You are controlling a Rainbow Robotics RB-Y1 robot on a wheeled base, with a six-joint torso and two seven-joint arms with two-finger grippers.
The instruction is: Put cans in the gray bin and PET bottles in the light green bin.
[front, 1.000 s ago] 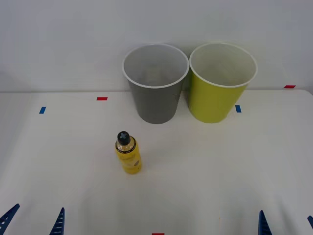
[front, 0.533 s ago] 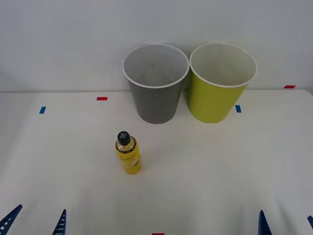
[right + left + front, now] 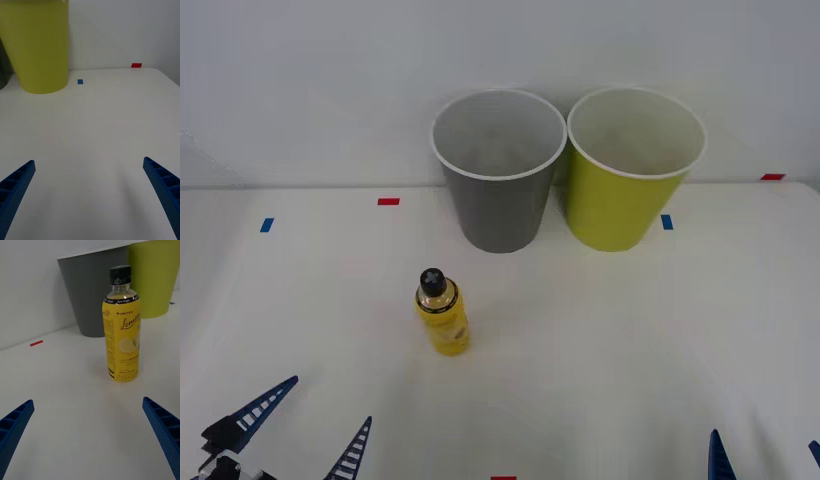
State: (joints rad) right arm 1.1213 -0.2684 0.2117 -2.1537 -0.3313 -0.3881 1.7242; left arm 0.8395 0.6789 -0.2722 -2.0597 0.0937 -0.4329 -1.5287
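Observation:
A small PET bottle [image 3: 442, 313] of yellow liquid with a black cap and yellow label stands upright on the white table; it also shows in the left wrist view [image 3: 122, 326]. Behind it stand the gray bin [image 3: 498, 170] [image 3: 93, 292] and, to its right, the light green bin [image 3: 633, 165] [image 3: 155, 275] [image 3: 37, 45]. My left gripper [image 3: 305, 425] [image 3: 88, 435] is open at the front left, short of the bottle and angled toward it. My right gripper [image 3: 765, 455] [image 3: 90, 191] is open at the front right edge, nothing between its fingers.
Small red tape marks [image 3: 388, 201] [image 3: 772, 177] and blue tape marks [image 3: 267, 225] [image 3: 667, 222] lie on the table [image 3: 630, 330]. A white wall rises right behind the bins. Bare table surface spreads around the bottle and before the right gripper.
My left gripper has come up into the front view and moved forward and to the right, toward the bottle. The bottle, the bins and the right gripper have not moved.

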